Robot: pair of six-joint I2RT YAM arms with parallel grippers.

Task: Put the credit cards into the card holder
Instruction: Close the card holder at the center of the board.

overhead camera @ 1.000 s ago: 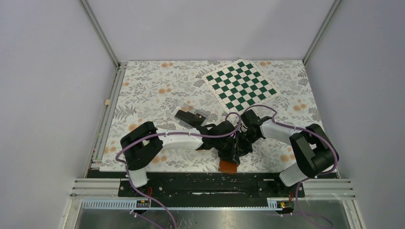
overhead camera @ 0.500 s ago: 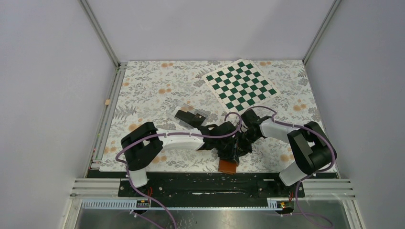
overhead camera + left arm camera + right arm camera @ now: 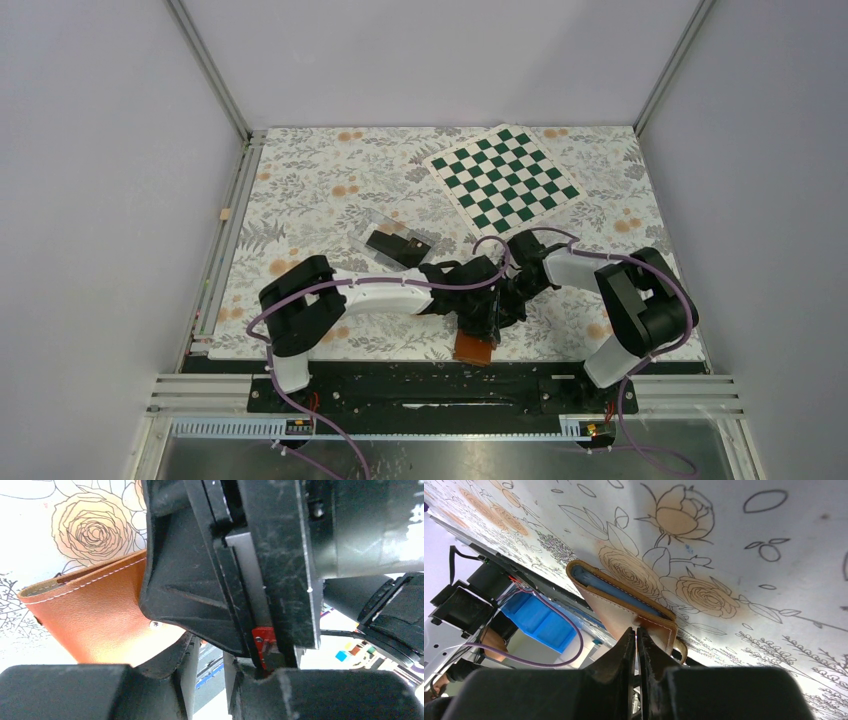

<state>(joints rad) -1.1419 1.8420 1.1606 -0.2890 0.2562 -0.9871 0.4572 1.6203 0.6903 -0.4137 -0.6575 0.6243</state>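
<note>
At the near edge of the flowered cloth (image 3: 300, 190), in the middle, the two arms meet over the one brown holder (image 3: 476, 347), which lies partly over the edge. The right gripper (image 3: 636, 632) has its fingers almost together, and they seem to pinch one cover of the holder, with the blue sleeves showing beside it. The left gripper (image 3: 210, 672) keeps a narrow gap between its fingers; I cannot tell if they hold anything. Further back lies one clear box (image 3: 372, 222) with one dark stack of cards (image 3: 393, 246); how many cards I cannot count. One chessboard (image 3: 505, 177) lies behind.
</note>
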